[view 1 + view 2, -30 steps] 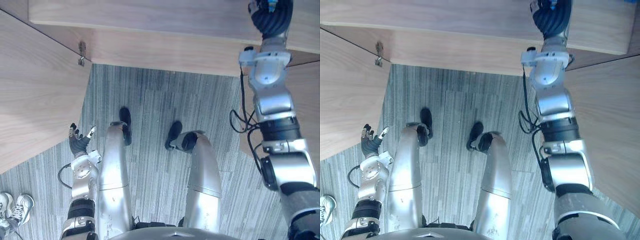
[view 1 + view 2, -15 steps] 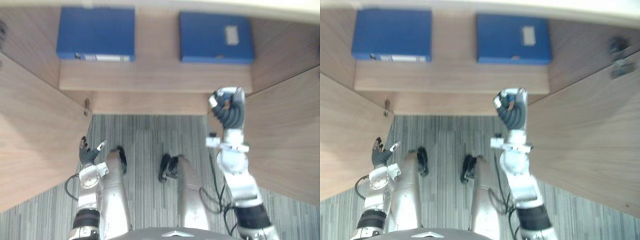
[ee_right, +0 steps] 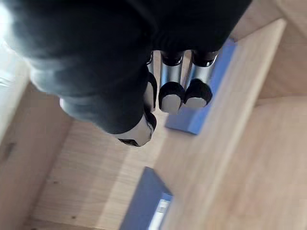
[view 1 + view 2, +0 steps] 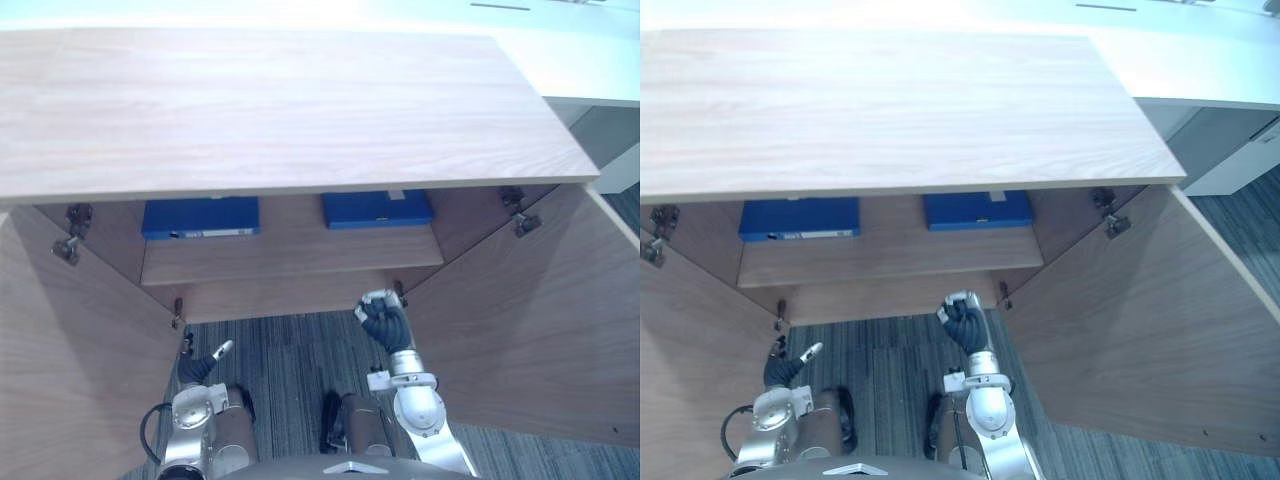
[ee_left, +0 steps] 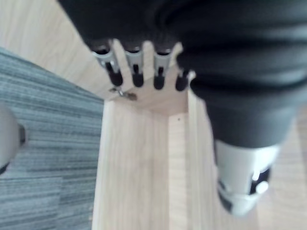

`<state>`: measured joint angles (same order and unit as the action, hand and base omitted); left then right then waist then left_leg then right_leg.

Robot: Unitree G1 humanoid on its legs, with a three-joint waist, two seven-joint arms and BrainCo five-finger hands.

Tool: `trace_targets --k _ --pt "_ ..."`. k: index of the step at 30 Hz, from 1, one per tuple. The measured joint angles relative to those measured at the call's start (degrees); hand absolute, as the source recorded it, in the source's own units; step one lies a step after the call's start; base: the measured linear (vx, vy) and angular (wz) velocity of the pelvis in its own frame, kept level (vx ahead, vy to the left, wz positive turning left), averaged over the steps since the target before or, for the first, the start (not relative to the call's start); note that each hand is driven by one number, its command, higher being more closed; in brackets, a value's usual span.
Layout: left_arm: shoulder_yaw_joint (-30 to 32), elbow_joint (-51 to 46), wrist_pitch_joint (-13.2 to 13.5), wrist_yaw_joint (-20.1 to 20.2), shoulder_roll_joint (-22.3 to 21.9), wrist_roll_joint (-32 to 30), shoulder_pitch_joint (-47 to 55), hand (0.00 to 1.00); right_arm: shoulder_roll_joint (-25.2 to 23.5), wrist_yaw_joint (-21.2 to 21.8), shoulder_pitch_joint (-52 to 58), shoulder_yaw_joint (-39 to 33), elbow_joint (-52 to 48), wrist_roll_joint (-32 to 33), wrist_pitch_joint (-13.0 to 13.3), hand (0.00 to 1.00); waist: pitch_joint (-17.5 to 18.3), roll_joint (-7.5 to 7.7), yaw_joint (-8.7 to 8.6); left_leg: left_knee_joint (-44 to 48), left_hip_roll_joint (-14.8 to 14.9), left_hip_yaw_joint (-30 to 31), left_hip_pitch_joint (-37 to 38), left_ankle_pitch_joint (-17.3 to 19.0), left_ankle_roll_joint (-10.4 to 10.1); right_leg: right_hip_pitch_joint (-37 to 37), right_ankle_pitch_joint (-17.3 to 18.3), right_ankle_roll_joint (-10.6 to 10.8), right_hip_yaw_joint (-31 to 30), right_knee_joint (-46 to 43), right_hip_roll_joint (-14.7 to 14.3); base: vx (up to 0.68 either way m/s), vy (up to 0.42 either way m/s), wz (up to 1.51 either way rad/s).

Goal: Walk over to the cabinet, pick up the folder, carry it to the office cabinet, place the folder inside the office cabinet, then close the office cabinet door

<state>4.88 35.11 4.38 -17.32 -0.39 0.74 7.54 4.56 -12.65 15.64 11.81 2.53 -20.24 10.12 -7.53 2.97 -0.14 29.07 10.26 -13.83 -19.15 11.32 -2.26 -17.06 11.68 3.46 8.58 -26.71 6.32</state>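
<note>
Right hand (image 4: 382,325) hangs curled, empty, before 2 white-labelled blue folders (image 4: 377,209).

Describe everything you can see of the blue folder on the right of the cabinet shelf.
The right blue folder is flat and rectangular, with a small pale label on its cover. It lies on the wooden shelf, its back part hidden under the cabinet top, apart from the other blue folder. The right hand is nearer, not touching.
</note>
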Motion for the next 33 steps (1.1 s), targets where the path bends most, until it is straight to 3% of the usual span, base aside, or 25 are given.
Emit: trace_targets --k 6,13,14,18,33 --pt "-0.13 7.41 -0.01 1.46 1.29 -1.65 0.08 0.00 0.06 -0.31 -5.65 -4.78 24.21 -1.15 -2.49 1.00 1.11 -1.08 -0.40 -16.35 -2.80 -2.67 10.17 -7.66 -0.34 9.83 -9.17 0.39 -1.60 17.62 -1.48 0.05 -0.003 -0.15" --pt "-0.53 12.55 -0.02 1.94 1.87 -3.69 -0.02 0.00 -0.18 -0.52 -7.21 -8.86 37.69 -0.99 -3.99 1.00 3.24 -1.39 -0.39 -27.88 -5.40 -3.56 16.46 -13.35 -0.25 13.22 -12.67 0.47 -2.41 24.54 -1.53 -0.03 0.006 -0.06" --pt "-0.54 13.65 -0.09 2.13 1.90 -3.86 -0.04 0.00 -0.35 -0.52 -7.30 -9.53 39.29 0.16 -4.34 0.00 3.52 -1.38 -0.38 -29.74 -5.77 -3.56 17.49 -14.08 -0.33 13.38 -12.89 0.56 -2.80 24.83 -1.53 -0.05 0.016 -0.12" --pt "-0.64 15.73 -0.43 2.77 2.17 -4.45 0.15 0.00 -1.06 -0.64 -7.10 -11.18 41.33 3.08 -5.00 0.00 4.08 -1.27 -0.46 -33.59 -6.79 -3.37 19.59 -15.73 -0.24 14.02 -13.75 0.70 -3.65 26.59 -1.54 -0.06 0.030 -0.15" --pt "-2.83 18.22 -0.86 3.15 2.82 -5.54 -0.16 0.00 -3.57 -2.11 -8.07 -19.50 46.65 10.77 -6.37 0.00 4.74 -1.50 -1.33 -34.00 -8.60 -3.96 22.82 -14.37 0.48 17.17 -14.17 1.47 -6.78 28.14 -0.53 0.00 0.028 -0.05"
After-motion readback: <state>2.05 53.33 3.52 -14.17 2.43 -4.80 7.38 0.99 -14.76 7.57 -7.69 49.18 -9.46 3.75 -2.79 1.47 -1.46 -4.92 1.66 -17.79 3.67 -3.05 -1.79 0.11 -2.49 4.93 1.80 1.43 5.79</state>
